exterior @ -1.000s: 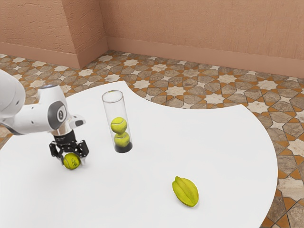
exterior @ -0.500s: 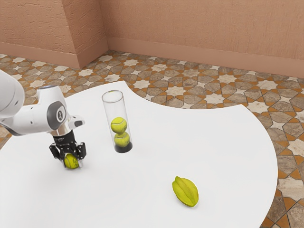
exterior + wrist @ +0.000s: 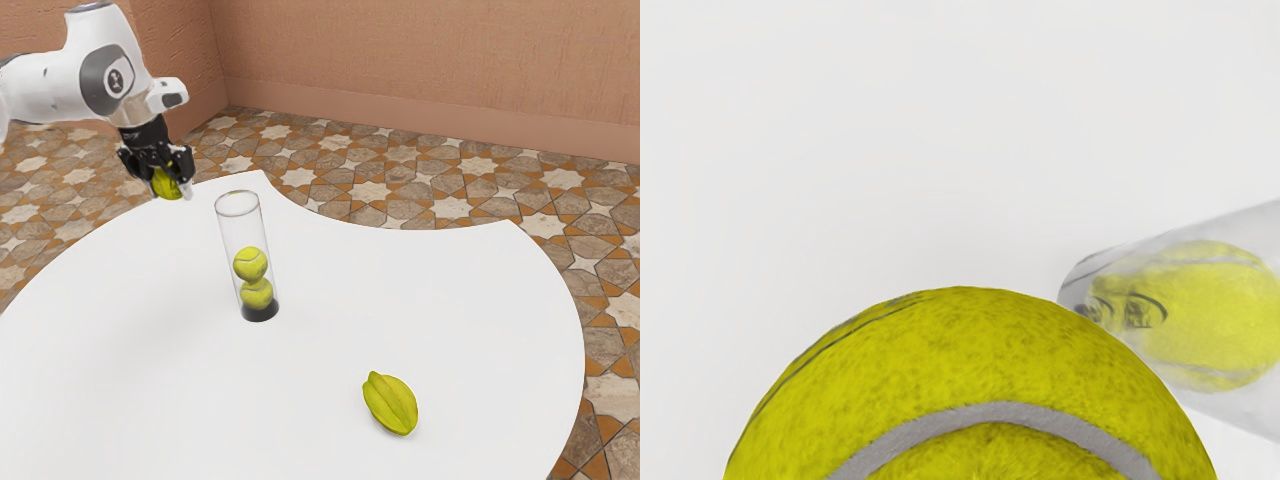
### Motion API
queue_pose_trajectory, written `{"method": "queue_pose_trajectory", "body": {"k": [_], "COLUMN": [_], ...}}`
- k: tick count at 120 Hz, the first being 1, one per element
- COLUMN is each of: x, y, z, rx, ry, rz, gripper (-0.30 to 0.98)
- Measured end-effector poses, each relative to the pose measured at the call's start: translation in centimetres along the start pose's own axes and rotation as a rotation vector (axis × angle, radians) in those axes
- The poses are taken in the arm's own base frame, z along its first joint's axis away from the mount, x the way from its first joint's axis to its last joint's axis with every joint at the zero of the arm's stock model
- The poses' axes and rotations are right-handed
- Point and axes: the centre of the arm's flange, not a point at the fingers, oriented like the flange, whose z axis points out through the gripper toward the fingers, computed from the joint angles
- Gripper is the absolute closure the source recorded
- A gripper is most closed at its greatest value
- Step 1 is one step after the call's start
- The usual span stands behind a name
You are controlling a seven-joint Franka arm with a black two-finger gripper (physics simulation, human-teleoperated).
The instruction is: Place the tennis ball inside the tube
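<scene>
High above the table, toward the exterior view's left, my gripper (image 3: 168,186) is shut on a tennis ball (image 3: 167,183). That held ball (image 3: 970,380) looms large in the wrist view. The clear tube (image 3: 244,232) stands upright on the table, on the exterior view's right of my gripper, its open rim lower than the hand. Two tennis balls are stacked in its lower part, the upper one (image 3: 250,264) resting on the lower one (image 3: 256,293). Beyond the held ball, the wrist view shows the tube (image 3: 1250,225) with a ball (image 3: 1210,320) inside.
A yellow-green star fruit (image 3: 391,403) lies on the white table (image 3: 470,320), toward the exterior view's right and nearer its camera than the tube. The table's curved edge runs behind the tube.
The gripper has closed on the tennis ball and lifted it well off the table, shifting slightly toward the exterior view's right. The tube, its two balls and the star fruit have stayed put.
</scene>
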Motion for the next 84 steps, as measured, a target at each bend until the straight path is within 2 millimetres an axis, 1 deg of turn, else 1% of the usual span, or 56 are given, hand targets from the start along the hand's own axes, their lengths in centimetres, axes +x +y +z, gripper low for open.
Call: {"method": "queue_pose_trajectory", "body": {"k": [6, 10, 25, 31, 46, 61, 68, 76, 84], "x": [0.9, 1.3, 2.2, 2.3, 2.1, 2.1, 2.2, 2.7, 2.9], "y": [1.7, 3.1, 8.2, 9.6, 10.6, 10.6, 10.7, 11.2, 11.3], "z": [-1.7, -2.4, -2.8, -2.8, -1.9, -1.2, -0.6, -0.4, -0.4], "rx": [0.0, -0.004, -0.018, -0.022, -0.022, -0.022, -0.022, -0.022, -0.022], "ry": [-0.002, -0.01, -0.05, -0.062, -0.102, -0.128, -0.139, -0.137, -0.137], "rz": [0.03, 0.054, 0.135, 0.155, 0.164, 0.159, 0.158, 0.163, 0.162], "gripper": [0.34, 0.36, 0.44, 0.45, 0.5, 0.43, 0.41, 0.41, 0.4]}}
